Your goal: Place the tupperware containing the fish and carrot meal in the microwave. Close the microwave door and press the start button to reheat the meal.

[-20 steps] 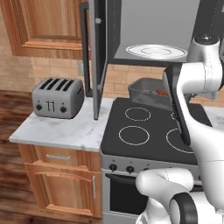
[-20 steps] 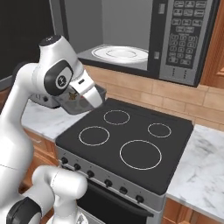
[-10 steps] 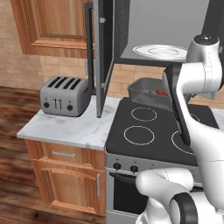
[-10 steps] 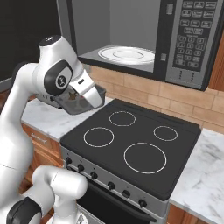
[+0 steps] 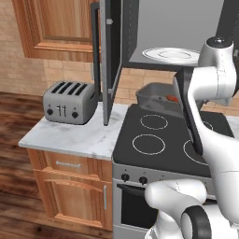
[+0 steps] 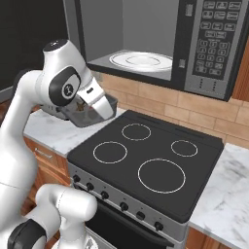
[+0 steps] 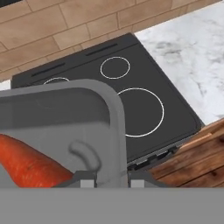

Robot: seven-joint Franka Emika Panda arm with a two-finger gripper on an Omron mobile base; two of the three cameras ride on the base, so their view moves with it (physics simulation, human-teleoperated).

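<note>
— So why is the tupperware [image 6: 90,110] up in the air like that, instead of sitting on the counter [image 5: 79,135]?

— Because the gripper [image 7: 113,178] has it pinched by the rim. In the hand view the two fingertips sit on either side of the grey wall, closed on it, and the tub hangs over the back left corner of the stove top [image 6: 146,155], just where it meets the counter. My guess is it's being carried level so nothing slides out.

— And it's heading for the microwave [image 6: 160,44]?

— That's how I read it. The microwave door [image 5: 109,60] stands swung wide to the left, edge-on in the left base view, so the cavity is clear to enter. The tub is below the cavity's front edge and left of it, so it needs to rise and go in over the sill.

— What's inside the tub?

— The fish and carrot meal [image 7: 30,164]: a big orange-red carrot piece lies against the near wall in the hand view. Where the fish lies, I can't say for sure.

— Anything in the microwave already?

— Just the round white turntable plate [image 6: 141,62], bare, in the middle of the cavity floor. A toaster [image 5: 70,101] sits toward the counter's back left, well apart from all this.
</note>
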